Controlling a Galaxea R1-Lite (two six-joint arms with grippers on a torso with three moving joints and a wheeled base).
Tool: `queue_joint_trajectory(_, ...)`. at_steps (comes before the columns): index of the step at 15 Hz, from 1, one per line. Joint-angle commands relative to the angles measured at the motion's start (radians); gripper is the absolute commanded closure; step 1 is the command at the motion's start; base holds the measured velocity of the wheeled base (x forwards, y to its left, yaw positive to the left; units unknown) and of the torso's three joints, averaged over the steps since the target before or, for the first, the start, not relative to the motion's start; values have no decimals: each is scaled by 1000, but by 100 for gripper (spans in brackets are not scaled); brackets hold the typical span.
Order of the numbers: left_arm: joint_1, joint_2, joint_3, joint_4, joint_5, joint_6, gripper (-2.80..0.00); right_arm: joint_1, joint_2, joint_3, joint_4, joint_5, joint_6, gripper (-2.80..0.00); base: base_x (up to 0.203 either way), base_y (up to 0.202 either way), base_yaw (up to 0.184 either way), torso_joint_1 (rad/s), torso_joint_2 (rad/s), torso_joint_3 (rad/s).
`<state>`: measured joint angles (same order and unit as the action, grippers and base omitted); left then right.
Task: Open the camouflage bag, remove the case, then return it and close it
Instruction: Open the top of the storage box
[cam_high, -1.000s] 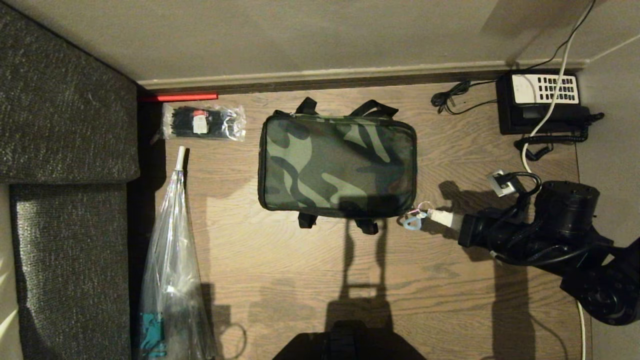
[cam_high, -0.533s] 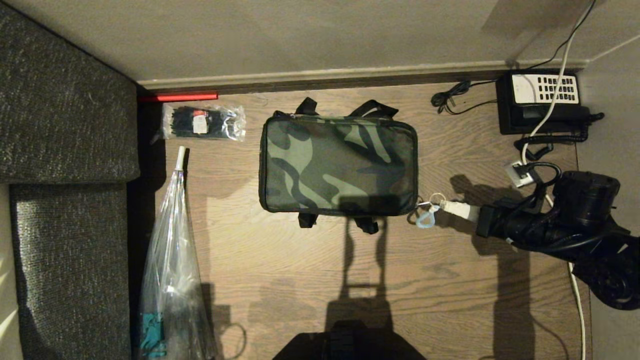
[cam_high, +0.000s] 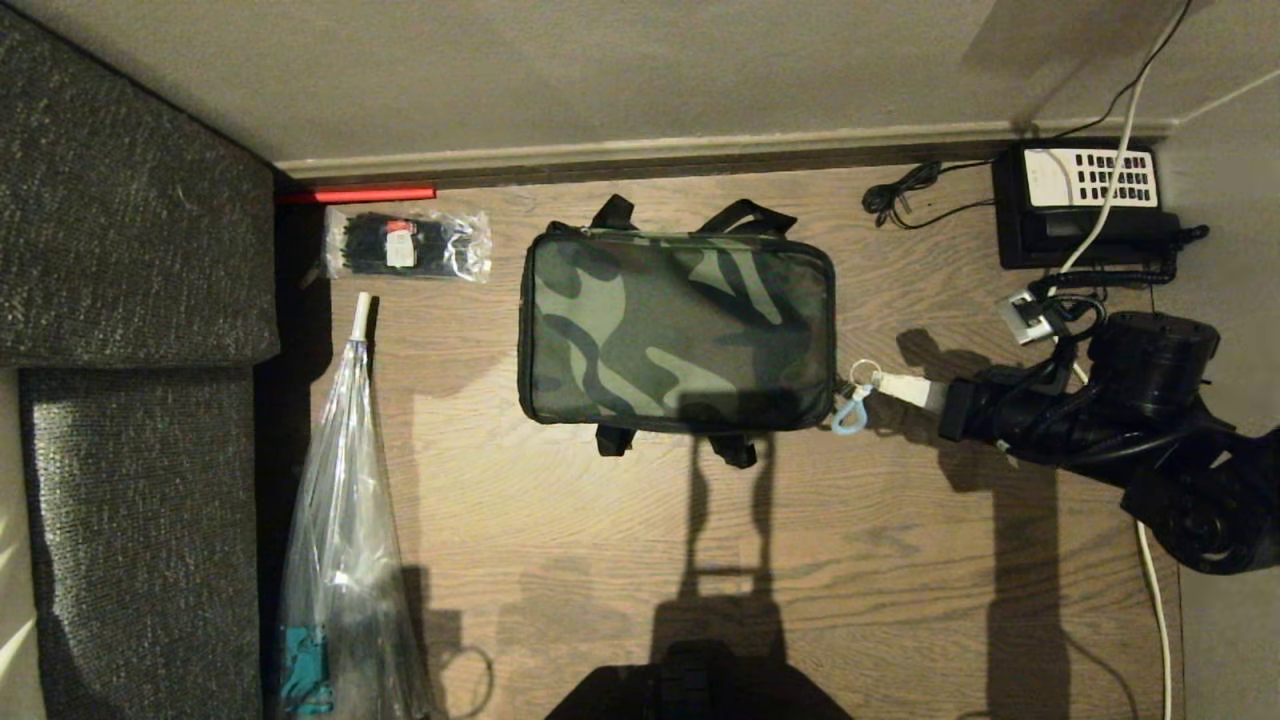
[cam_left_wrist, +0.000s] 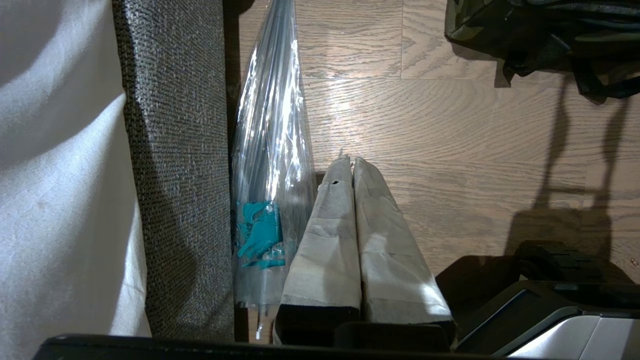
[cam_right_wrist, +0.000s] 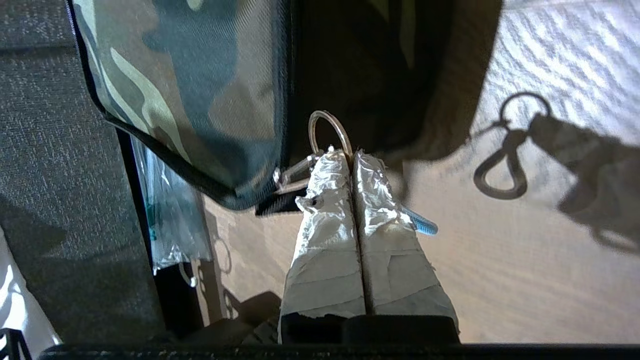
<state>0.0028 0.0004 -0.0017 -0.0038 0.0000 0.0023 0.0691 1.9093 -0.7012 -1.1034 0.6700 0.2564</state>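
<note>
Our right gripper (cam_high: 885, 381) is pinched tight on the metal ring (cam_right_wrist: 327, 127) at the bag's (cam_high: 676, 331) near right corner; blue clip (cam_high: 848, 415) dangles below. Bag flat on the floor (cam_high: 880, 560), zipped. Left gripper (cam_left_wrist: 352, 162) parked, fingers pressed together, beside the umbrella (cam_left_wrist: 267, 165).

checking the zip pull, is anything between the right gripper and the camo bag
Just the key ring and its blue clip. The right gripper is shut on the key ring at the bag's near right corner, with the bag right beside it.
</note>
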Motion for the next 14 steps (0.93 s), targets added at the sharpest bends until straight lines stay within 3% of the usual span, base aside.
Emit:
queue_joint_trajectory(1, 0, -2, 0, -1, 0, 0, 0, 6, 24, -31, -4, 3, -3, 0, 0, 0, 0, 0, 0, 0)
queue_joint_trajectory(14, 0, -2, 0, -1, 0, -1, 0, 6, 73, -220, 69, -1, 15, 0, 0, 0, 0, 0, 0, 0)
